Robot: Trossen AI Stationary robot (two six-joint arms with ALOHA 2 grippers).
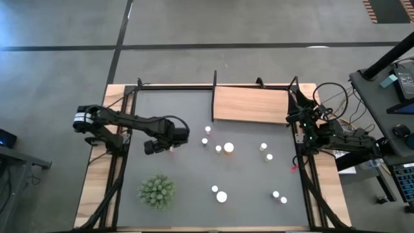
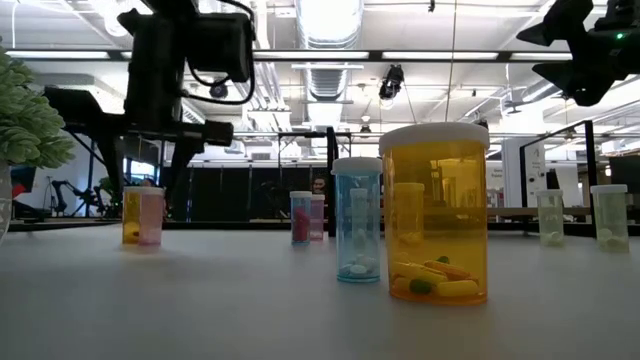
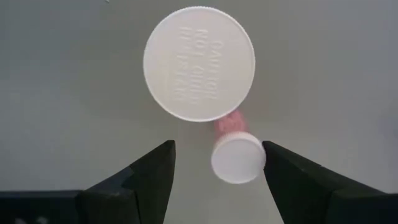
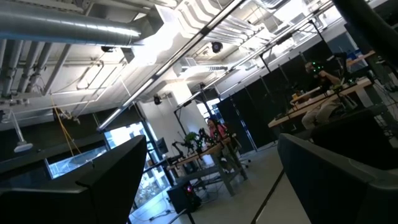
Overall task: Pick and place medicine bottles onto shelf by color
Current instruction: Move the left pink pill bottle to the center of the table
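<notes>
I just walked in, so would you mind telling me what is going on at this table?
The left end effector hovers open over a small pink medicine bottle beside a wider white-capped bottle, not gripping yet. The right end effector waits open at the table's right edge. The other bottles stand on the mat; the shelf has none.

Translucent glossy plastic medicine bottles [image 2: 436, 215] with matt white caps, light-wood shelf [image 1: 251, 105], matt grey mat [image 1: 194, 168].
</notes>
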